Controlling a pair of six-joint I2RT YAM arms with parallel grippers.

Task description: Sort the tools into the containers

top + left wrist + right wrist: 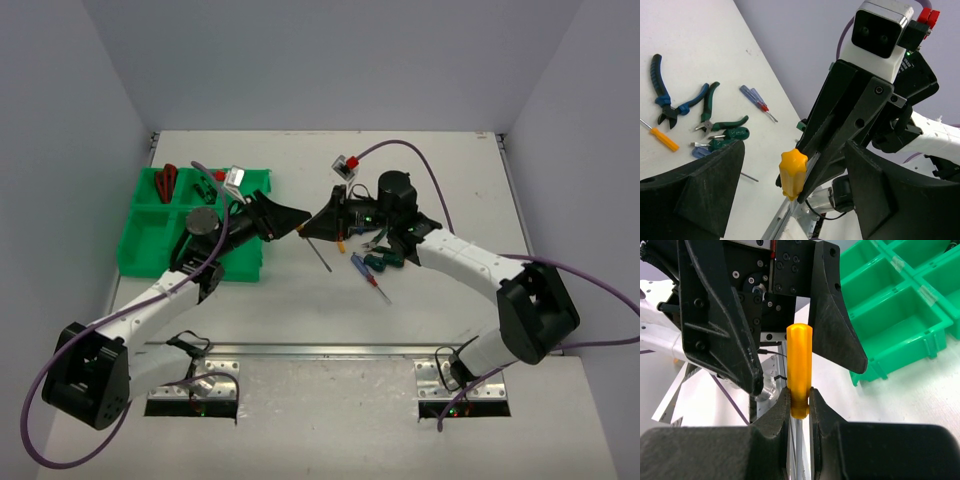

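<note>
My right gripper (799,397) is shut on the handle base of a yellow-handled screwdriver (799,365) and holds it in the air, handle end toward the left arm. My left gripper (792,200) is open, and the yellow handle (792,172) sits between its two spread fingers without touching them. In the top view the two grippers meet tip to tip, left (292,218) and right (318,224), just right of the green compartment bin (150,250). The bin also shows in the right wrist view (900,315).
Loose tools lie on the table under the right arm: blue-handled cutters (662,95), green-handled pliers (710,107), an orange screwdriver (665,140), small blue and red screwdrivers (757,102). A red-handled tool (165,182) lies in a back compartment of the bin.
</note>
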